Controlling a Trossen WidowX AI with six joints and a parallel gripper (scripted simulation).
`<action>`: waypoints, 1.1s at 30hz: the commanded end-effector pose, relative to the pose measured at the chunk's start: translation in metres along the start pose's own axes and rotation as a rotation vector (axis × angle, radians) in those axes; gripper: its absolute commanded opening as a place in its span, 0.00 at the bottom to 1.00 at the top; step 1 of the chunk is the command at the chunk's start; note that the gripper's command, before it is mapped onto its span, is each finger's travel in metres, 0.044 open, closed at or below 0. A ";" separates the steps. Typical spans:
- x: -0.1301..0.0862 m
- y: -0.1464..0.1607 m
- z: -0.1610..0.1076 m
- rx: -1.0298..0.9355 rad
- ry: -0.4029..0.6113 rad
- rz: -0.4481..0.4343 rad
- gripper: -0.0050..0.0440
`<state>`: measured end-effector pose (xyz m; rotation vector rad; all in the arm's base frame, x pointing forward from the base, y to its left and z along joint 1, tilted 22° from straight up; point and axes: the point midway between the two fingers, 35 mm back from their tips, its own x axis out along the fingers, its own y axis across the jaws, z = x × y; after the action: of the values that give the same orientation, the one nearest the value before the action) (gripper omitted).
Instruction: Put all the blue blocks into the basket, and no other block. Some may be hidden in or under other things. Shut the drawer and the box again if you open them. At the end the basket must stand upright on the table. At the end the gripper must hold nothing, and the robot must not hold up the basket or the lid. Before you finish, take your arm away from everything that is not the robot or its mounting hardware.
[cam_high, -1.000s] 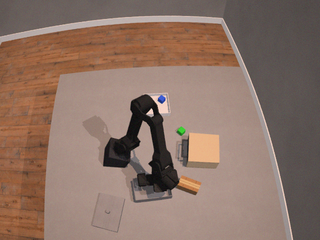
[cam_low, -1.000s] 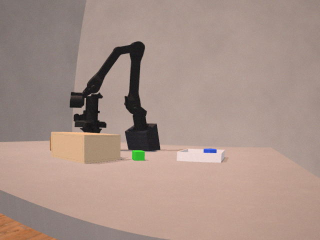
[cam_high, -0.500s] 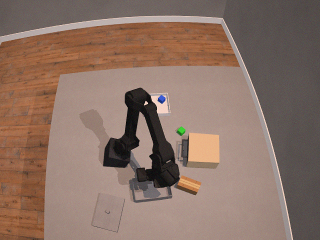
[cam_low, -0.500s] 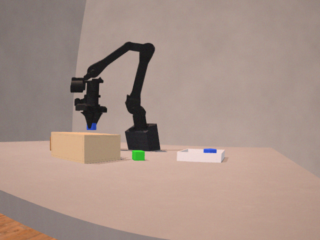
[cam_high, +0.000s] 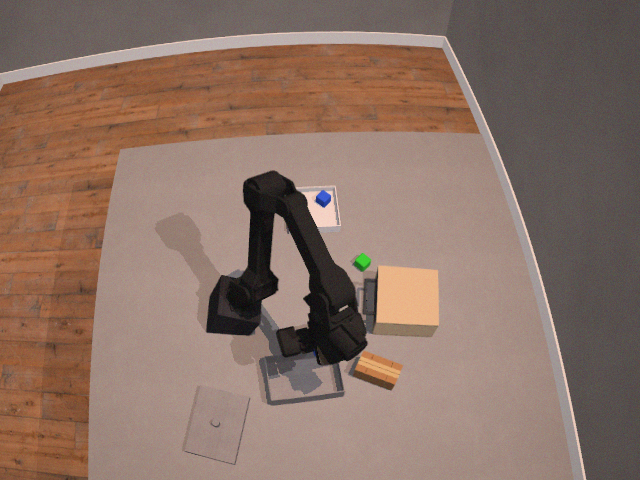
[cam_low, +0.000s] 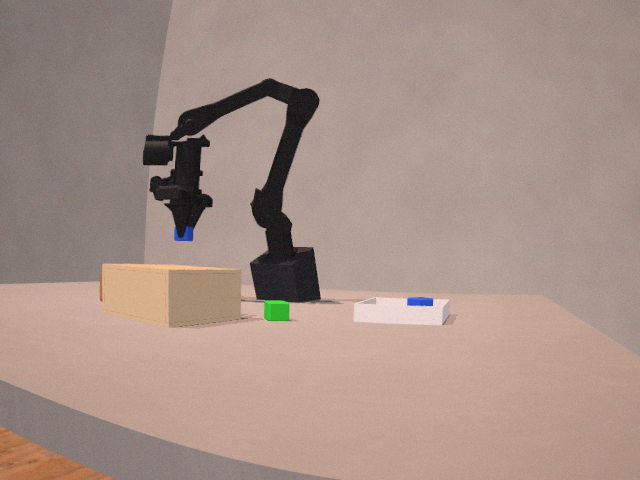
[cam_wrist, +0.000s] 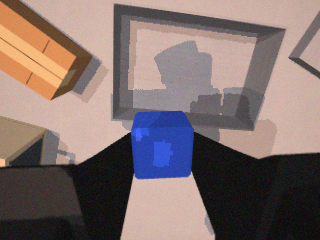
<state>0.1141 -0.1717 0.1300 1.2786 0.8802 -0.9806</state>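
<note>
My gripper (cam_low: 183, 227) is shut on a blue block (cam_low: 185, 235) and holds it high above the table. In the wrist view the block (cam_wrist: 162, 145) sits between the two dark fingers, over the near rim of the open grey box (cam_wrist: 195, 70). The box looks empty inside. In the top view the arm hides most of the held block, above the grey box (cam_high: 302, 379). The white basket (cam_high: 323, 208) stands upright beyond the arm's base with another blue block (cam_high: 323, 197) in it; both also show in the exterior view, basket (cam_low: 401, 310) and block (cam_low: 419, 301).
The grey box lid (cam_high: 217, 423) with its knob lies flat to the left of the box. A tan drawer cabinet (cam_high: 406, 299) stands to the right, its grey front (cam_high: 368, 297) facing the arm. A green block (cam_high: 362, 261) and an orange-brown slab (cam_high: 377, 369) lie near it.
</note>
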 end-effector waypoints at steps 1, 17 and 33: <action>-0.003 0.030 -0.010 -0.212 -0.009 0.004 0.10; -0.003 0.129 -0.098 -0.863 -0.010 0.001 0.10; -0.002 0.174 -0.224 -1.514 -0.011 -0.003 0.10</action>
<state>0.2724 0.0294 0.1711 0.0684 1.1964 -0.1736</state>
